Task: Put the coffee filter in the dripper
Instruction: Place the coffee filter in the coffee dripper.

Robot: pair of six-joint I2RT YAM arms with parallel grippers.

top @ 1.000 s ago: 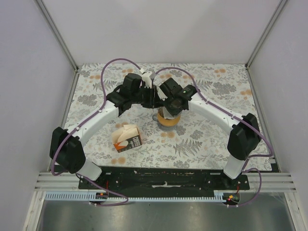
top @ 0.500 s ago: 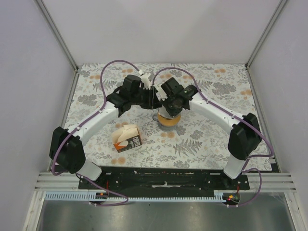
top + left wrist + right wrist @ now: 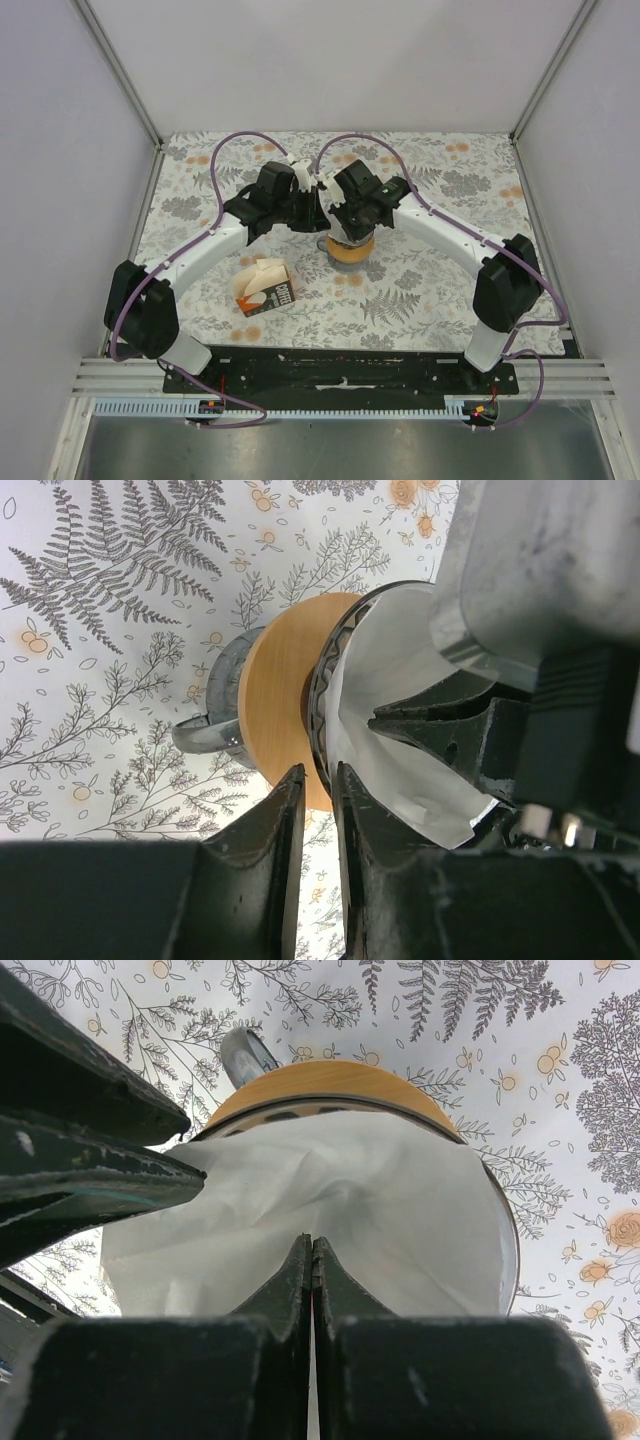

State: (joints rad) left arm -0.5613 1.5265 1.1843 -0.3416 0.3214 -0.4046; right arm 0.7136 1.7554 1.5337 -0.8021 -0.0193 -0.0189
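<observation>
Coffee filter of thin white paper (image 3: 330, 1190) sits open inside the cone dripper of dark wire (image 3: 320, 690), which rests on a flat tan ring (image 3: 275, 700) near the middle of the flower-patterned surface (image 3: 430, 170); one crumpled edge sticks out over the rim. The right hand (image 3: 312, 1245) is fully closed, tips against the paper, while the left hand (image 3: 318, 775) is narrow with its tips on both sides of the rim, and I cannot tell if it grips. An orange, white and black carton (image 3: 266, 286) lies at 8 o'clock from the dripper.
</observation>
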